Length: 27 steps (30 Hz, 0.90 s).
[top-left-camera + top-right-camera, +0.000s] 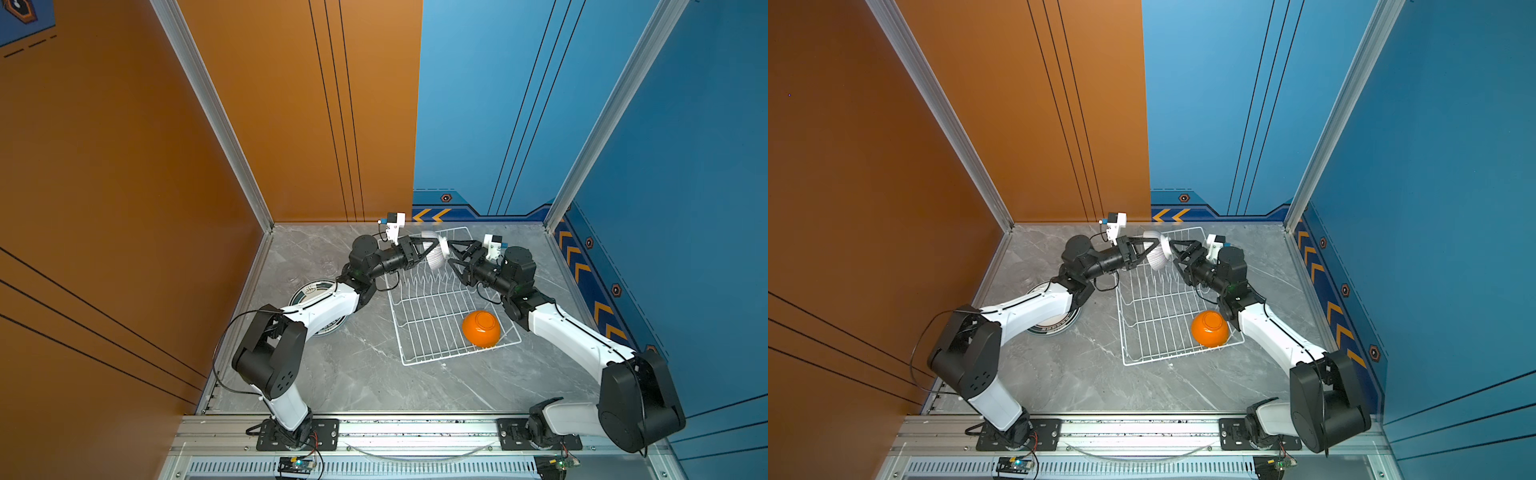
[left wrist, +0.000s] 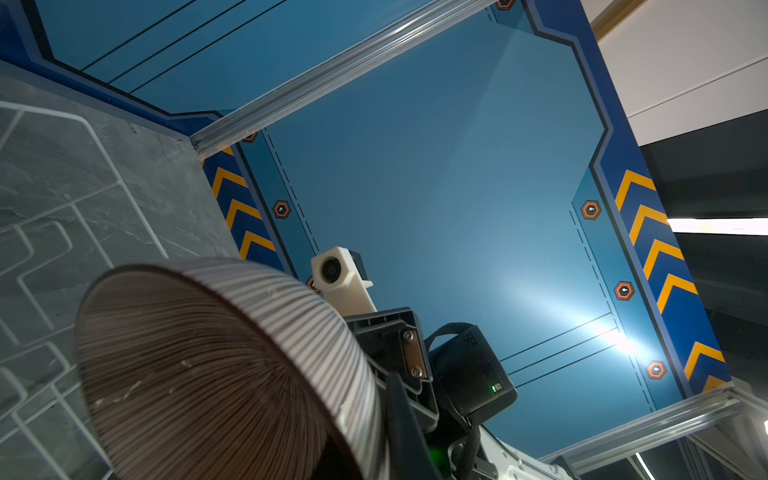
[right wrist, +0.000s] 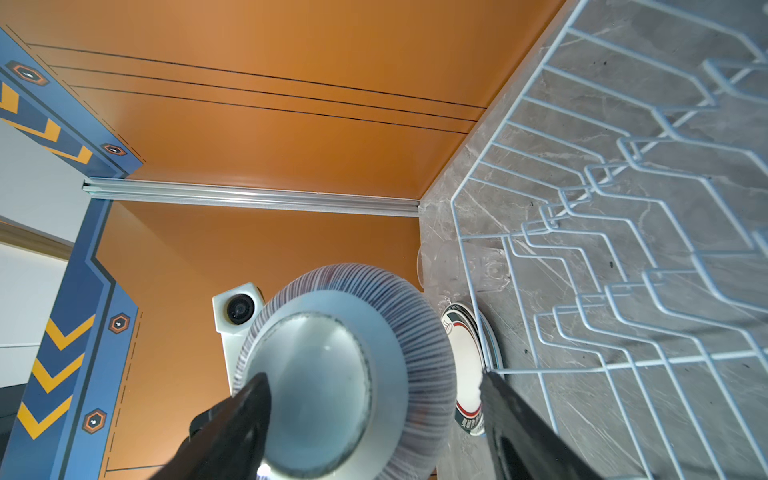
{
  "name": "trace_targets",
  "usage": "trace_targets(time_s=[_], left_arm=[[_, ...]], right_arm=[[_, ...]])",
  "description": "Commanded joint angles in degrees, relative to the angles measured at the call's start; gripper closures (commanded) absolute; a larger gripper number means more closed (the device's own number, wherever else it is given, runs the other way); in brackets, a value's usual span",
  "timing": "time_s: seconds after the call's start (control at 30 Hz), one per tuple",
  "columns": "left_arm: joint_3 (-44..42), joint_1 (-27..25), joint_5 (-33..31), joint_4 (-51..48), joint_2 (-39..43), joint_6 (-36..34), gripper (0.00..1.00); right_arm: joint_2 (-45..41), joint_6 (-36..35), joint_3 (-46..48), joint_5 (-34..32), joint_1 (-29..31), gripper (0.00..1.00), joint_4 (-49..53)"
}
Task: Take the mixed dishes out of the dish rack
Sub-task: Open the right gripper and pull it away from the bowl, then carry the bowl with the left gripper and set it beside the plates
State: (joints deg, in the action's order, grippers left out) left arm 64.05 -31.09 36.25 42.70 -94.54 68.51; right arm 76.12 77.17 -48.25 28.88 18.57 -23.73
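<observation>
Now my left hand (image 1: 424, 248) pinches the striped bowl (image 1: 434, 260) by its rim above the far end of the dish rack (image 1: 432, 328); its foot points straight into my right hand (image 1: 450, 252), spread open around it.

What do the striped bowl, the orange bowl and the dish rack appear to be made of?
The striped bowl: probably glazed ceramic; fine grey lines, a smooth white foot with a soft sheen. The orange bowl: glossy, uniform colour with a light sheen; plastic or glazed ceramic, I cannot tell which. The dish rack: thin wire, apparently metal with a white coating.
</observation>
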Motion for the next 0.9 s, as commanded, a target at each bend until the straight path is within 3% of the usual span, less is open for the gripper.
trace_targets(time_s=[0.0,0.33,0.53,0.63,0.87], left_arm=[[2.0,0.2,-2.6,-14.9,6.4,-12.9,1.0],[4.0,3.2,-14.7,-51.2,18.6,-32.6,1.0],[2.4,5.7,-27.6,-70.8,27.1,-40.2,1.0],[-0.2,7.4,-31.2,-75.8,29.8,-40.9,1.0],[-4.6,7.6,-31.0,-76.5,28.6,-39.9,1.0]], right_arm=[[-4.0,-8.0,-1.4,-0.7,-0.3,0.19,10.1],[-9.8,-19.7,-3.2,-8.7,-0.8,0.18,27.4],[-11.6,-26.1,-4.2,-12.5,-0.8,0.18,36.2],[-12.0,-30.0,-5.4,-15.7,-0.7,0.18,42.8],[-13.7,-35.1,-4.9,-20.3,-0.5,0.17,50.5]])
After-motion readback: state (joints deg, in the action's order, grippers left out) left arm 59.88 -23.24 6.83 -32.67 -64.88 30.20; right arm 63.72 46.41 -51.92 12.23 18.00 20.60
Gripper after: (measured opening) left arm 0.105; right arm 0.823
